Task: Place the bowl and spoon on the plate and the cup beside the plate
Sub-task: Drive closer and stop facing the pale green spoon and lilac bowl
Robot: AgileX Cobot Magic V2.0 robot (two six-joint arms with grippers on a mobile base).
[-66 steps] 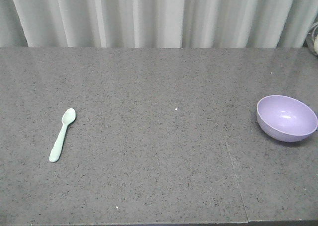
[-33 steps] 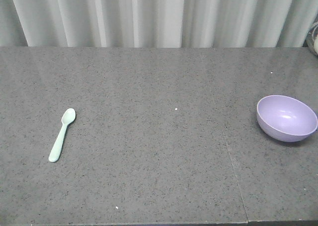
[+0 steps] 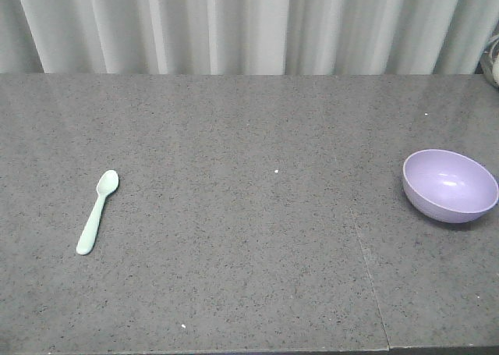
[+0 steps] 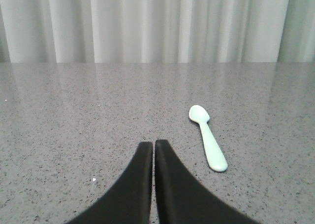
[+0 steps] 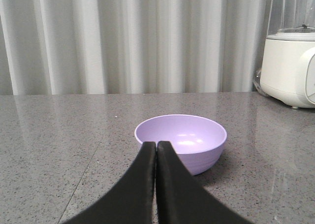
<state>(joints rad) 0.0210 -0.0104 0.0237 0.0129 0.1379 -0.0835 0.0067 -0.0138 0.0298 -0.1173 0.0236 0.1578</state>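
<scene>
A lavender bowl (image 3: 451, 185) sits upright near the right edge of the grey table; the right wrist view shows this bowl (image 5: 187, 141) just beyond my right gripper (image 5: 156, 143), which is shut and holds nothing. A mint-green spoon (image 3: 97, 211) lies flat on the left, head pointing away. In the left wrist view the spoon (image 4: 207, 138) lies ahead and to the right of my left gripper (image 4: 153, 143), shut and empty. The plate and the cup are out of view. Neither gripper shows in the front view.
A white appliance (image 5: 290, 66) stands at the back right of the table. Pale curtains (image 3: 249, 23) hang behind the far edge. A seam (image 3: 365, 261) runs through the tabletop right of centre.
</scene>
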